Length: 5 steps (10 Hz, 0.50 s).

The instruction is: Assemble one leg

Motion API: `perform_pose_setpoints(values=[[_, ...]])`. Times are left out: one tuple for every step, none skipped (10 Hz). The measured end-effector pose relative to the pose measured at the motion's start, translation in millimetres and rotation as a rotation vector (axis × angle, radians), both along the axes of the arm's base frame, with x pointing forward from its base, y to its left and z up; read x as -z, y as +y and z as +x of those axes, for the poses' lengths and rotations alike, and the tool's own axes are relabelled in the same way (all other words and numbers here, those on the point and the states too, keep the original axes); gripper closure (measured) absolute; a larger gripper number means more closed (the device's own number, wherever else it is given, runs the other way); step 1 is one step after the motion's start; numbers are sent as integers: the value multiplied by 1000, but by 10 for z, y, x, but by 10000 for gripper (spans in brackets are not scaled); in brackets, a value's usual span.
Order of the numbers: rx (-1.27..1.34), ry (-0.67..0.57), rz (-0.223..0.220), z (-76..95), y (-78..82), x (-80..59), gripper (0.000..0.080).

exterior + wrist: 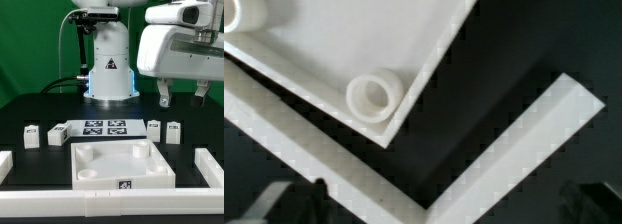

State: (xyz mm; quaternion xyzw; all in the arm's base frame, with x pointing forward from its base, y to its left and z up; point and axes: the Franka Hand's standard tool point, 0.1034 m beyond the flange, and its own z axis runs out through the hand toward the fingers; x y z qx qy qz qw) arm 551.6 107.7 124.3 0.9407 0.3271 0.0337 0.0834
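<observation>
Four small white legs with marker tags lie on the black table: two at the exterior view's left (31, 135) (55, 134) and two at its right (153, 130) (175, 131). The large white tabletop (98, 158) lies in front of them, tray side up. My gripper (184, 97) hangs open and empty high above the front right corner of the white rails, touching nothing. In the wrist view a tabletop corner (331, 50) with its round hole (370, 95) shows. No leg shows there, and only the dark fingertips (288, 200) show at the edge.
The marker board (105, 127) lies between the leg pairs, in front of the robot base (108, 70). White rails border the work area at the left (5, 165), right (211, 170) and front (100, 207); two rails meet in a V in the wrist view (509, 150).
</observation>
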Motion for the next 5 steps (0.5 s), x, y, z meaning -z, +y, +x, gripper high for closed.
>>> perform_pose_setpoints(values=[[0,0,0,0,0,1,150],[0,0,0,-1,0,2,150],[-8,-5,6,-18,5,21,150],[-66,-31,36,-172,12,128,150],[-132,-40,47,-372,-17,202,150]])
